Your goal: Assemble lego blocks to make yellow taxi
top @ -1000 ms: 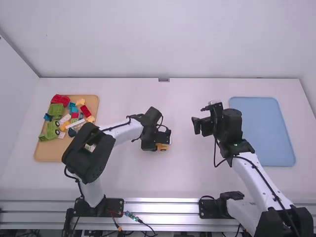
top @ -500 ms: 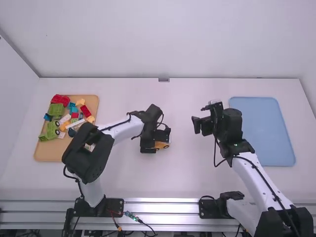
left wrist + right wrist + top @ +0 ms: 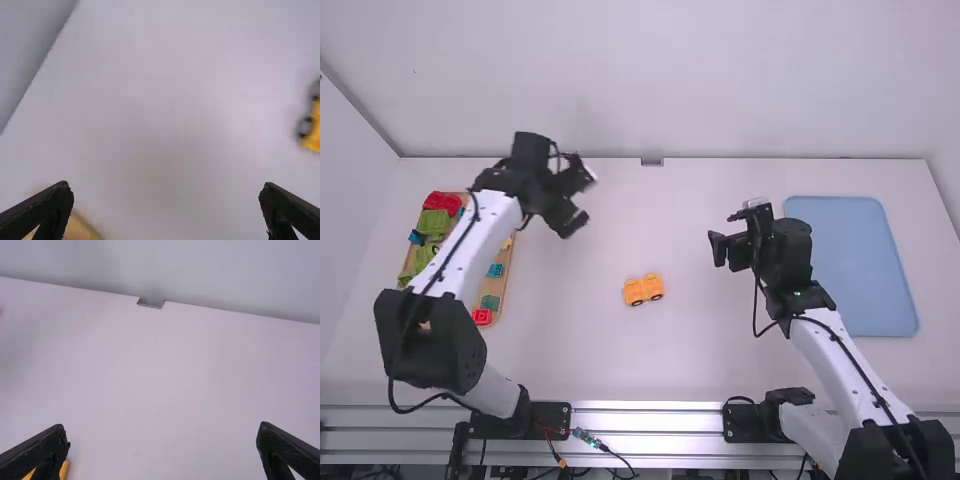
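No text (labels or numbers included) is legible.

The toy car point(image 3: 643, 289) is orange-yellow with black wheels point(image 3: 636, 302) — right of it, a plain blue tray point(image 3: 855, 265); left, a tan board point(image 3: 501, 287) under red, green and teal blocks point(image 3: 496, 270).

A pale wall point(image 3: 770, 80) stands behind the white table point(image 3: 710, 350), another wall point(image 3: 345, 220) along its left.
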Robot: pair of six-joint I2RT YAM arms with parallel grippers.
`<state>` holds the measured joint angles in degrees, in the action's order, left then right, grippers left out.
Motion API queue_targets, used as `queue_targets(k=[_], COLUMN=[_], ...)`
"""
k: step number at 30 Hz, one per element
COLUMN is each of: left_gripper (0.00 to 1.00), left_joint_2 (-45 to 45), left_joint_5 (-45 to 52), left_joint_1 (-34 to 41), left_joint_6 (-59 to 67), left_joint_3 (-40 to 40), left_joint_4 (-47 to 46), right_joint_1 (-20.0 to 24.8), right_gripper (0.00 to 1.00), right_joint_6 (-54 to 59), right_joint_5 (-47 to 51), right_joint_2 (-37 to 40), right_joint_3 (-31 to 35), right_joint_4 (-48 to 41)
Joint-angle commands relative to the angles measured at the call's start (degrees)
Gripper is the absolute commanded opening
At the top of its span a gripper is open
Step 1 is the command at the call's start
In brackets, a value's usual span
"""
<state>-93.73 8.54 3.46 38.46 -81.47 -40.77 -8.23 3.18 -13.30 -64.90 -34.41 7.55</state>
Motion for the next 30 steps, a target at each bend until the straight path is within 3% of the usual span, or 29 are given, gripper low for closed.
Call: queue_targets(k=[1, 6, 9, 19, 30], left_gripper=[0.99, 0.99, 0.99, 0.99, 0.99], left_joint_2=[-0.26, -0.59, -0.59, -0.59, -1.97], left_joint_5=[-2.86, -14.1, -15.58, -15.69, -15.15], left_joint_1=[-5.68, -13.84, -16.41, -18.1, -18.69], left_joint_6=[-17.46, -36.24, -40.68, -50.84, -51.43], left_joint_3=[0.61, 2.25, 2.82, 5.75, 5.4], left_joint_4=[0.2, 6.36, 7.54, 11.83, 9.34], right_joint_1=[-0.04, -0.04, -0.04, -0.04, -0.07], right_gripper=[0.99, 0.99, 0.99, 0.99, 0.99], right_joint_6=[-0.15, -0.08, -0.1, 0.09, 0.14], right_joint_5=[-0.42, -0.42, -0.39, 4.37, 4.15], right_joint_2=[1.02, 1.02, 1.02, 1.0, 1.0], right_joint_3=[0.31, 0.31, 0.31, 0.33, 0.33], right_joint_4=[0.49, 1.1, 1.36, 2.7, 3.24])
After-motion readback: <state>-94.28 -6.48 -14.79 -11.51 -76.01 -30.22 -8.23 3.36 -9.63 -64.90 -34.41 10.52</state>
